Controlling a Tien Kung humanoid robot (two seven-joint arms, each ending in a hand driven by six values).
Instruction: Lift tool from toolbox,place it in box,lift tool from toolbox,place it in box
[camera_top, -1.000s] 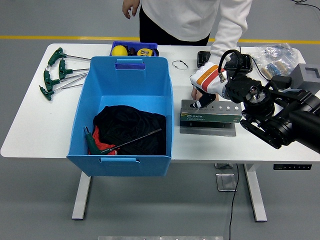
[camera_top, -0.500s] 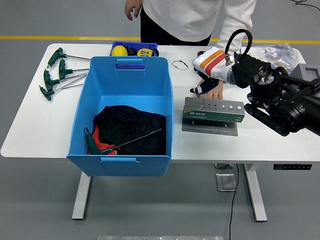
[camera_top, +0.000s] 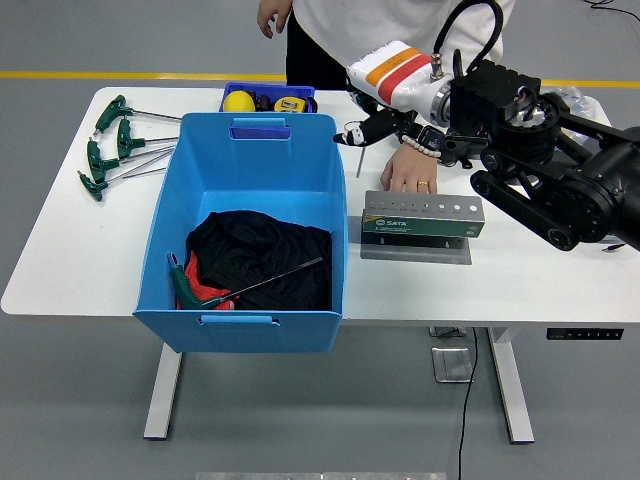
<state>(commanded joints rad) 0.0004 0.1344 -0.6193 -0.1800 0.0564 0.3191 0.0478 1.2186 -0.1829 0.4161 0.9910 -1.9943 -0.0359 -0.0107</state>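
Observation:
My right hand (camera_top: 362, 132), in a white glove with orange stripes, hangs above the table between the blue box (camera_top: 340, 205) and the toolbox. Its fingers are shut on a thin metal tool (camera_top: 358, 163) that points straight down, just right of the box's far right corner. The green and grey toolbox (camera_top: 422, 216) stands on the table to the right of the box, its top row of holes showing. Inside the box lie a black cloth (camera_top: 262, 255) and a green-handled T wrench (camera_top: 188, 285). A person's hand (camera_top: 410, 172) rests flat on the table just behind the toolbox.
Several green T-handle wrenches (camera_top: 108, 150) lie at the table's far left. A small blue tray (camera_top: 268, 97) with yellow items sits behind the box. A clear plastic bag (camera_top: 575, 100) lies at the far right. The person stands at the far edge.
My right hand has risen from the toolbox and swung up and left toward the blue box, carrying the thin tool. The person's hand has stayed behind the toolbox.

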